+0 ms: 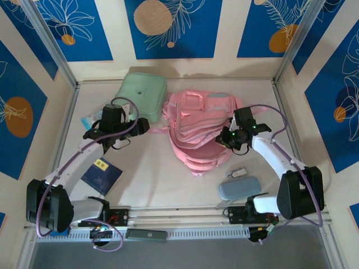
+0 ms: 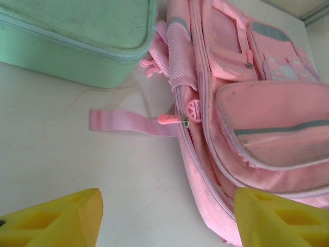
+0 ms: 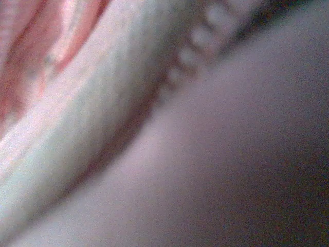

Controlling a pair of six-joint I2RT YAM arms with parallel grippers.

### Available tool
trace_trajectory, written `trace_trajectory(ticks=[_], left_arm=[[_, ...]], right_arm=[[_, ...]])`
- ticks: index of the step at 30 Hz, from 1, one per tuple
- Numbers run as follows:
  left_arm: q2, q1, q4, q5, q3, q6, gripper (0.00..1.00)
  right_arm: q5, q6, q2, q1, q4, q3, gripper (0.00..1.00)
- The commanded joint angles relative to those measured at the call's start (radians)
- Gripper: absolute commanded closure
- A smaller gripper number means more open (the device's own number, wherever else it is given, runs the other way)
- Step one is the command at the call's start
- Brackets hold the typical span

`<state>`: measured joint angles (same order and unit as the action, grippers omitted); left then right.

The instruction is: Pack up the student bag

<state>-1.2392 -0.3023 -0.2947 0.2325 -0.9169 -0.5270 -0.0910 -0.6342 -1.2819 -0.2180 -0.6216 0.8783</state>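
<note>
The student bag point(image 1: 199, 126) is a large pink backpack lying flat in the middle of the table. My left gripper point(image 1: 141, 126) is just left of it and open. In the left wrist view its yellow fingers point(image 2: 56, 218) stand wide apart over bare table, the right one by the student bag's point(image 2: 257, 103) zipped side edge. A pink zip pull point(image 2: 169, 120) and a loose strap point(image 2: 123, 121) lie ahead of it. My right gripper point(image 1: 225, 140) is pressed against the bag's right side. The right wrist view is a close blur of pink fabric point(image 3: 31, 46) and zip teeth point(image 3: 200, 46), with the jaws hidden.
A mint green zip case point(image 1: 143, 92) touches the bag's upper left. A dark blue booklet point(image 1: 101, 175) lies front left. A grey-blue pouch point(image 1: 239, 188) and a small white object point(image 1: 239, 172) lie front right. A pale blue item point(image 1: 90, 120) sits by the left wall.
</note>
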Motion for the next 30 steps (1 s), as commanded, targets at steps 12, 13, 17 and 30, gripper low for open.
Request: trace_trajectory(ticks=[12,13,17,30], left_arm=[[0.125,0.175,-0.145,-0.169,0.106,-0.087,0.12],[0.142,0.188,-0.181,-0.202,0.112,-0.084,0.10],[0.230,0.276,-0.283,-0.285,0.156,-0.104,0.01],[0.309,0.613,-0.425,-0.409,0.265,-0.110,0.01]], right_arm=[[0.075,-0.041,0.235,-0.220,-0.196,-0.023,0.51],[0.065,-0.035,0.215,-0.257,-0.160,-0.022,0.50],[0.013,-0.018,0.141,-0.362,-0.010,-0.023,0.49],[-0.054,0.001,-0.123,-0.508,0.259,-0.013,0.48]])
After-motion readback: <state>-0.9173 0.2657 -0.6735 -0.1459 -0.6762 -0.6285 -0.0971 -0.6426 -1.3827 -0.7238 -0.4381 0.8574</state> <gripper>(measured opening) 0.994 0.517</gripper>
